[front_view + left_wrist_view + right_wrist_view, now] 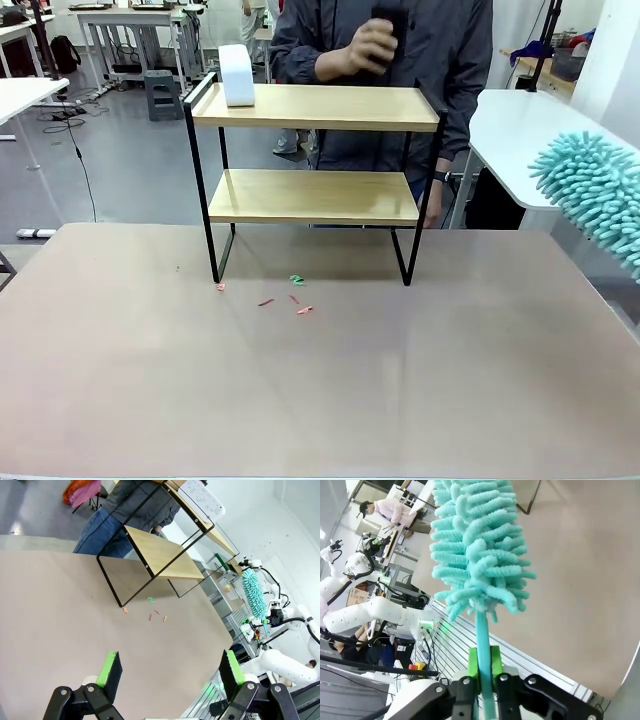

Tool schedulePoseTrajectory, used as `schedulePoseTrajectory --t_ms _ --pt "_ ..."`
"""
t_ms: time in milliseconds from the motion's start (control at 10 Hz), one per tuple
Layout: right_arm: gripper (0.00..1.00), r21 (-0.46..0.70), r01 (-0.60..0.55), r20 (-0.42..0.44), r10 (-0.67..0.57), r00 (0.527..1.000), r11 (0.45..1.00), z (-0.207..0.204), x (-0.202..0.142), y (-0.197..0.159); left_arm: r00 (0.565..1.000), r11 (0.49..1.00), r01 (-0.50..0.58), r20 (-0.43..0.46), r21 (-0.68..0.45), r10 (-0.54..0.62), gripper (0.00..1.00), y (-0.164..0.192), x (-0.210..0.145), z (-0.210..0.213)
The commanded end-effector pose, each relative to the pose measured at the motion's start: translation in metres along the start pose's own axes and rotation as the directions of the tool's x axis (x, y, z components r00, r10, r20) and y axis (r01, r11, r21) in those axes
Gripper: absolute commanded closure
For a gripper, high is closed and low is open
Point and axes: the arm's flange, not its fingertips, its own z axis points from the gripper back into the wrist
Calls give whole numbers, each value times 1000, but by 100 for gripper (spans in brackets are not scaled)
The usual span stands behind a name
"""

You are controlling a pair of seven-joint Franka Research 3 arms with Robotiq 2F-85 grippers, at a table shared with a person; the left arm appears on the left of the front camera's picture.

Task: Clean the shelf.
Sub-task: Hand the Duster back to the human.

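Note:
The shelf (312,108) is a two-tier rack of light wooden boards in a thin black frame, standing at the far middle of the table; it also appears in the left wrist view (162,552). A white object (237,75) stands on its top board at the left. My right gripper (484,666) is shut on the handle of a teal fluffy duster (475,545), whose head shows at the right edge of the front view (597,192). My left gripper (170,669) hangs open above the table, with nothing between its green pads (108,666).
Small red and green scraps (292,297) lie on the tan table (320,390) in front of the shelf's legs. A person in a dark jacket (385,60) stands behind the shelf, one hand raised with a dark object. A white table (520,130) is at the far right.

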Motion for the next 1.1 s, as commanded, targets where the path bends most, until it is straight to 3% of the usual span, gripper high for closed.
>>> schedulePoseTrajectory --t_ms 0,800,900,1000 --pt "88 -2 -24 4 24 1000 1000 3 -2 0 1000 1000 16 19 -13 -16 0 -2 1 -2" --pt "88 0 2 1 -2 1000 1000 0 0 0 1000 1000 0 0 0 0 0 0 0 0" --pt "88 8 -70 0 70 998 998 11 17 16 990 989 133 -36 -63 -136 0 -32 25 -5" --pt "88 -48 -176 7 177 984 983 30 48 48 952 942 280 -70 -186 -296 0 -66 63 -20"
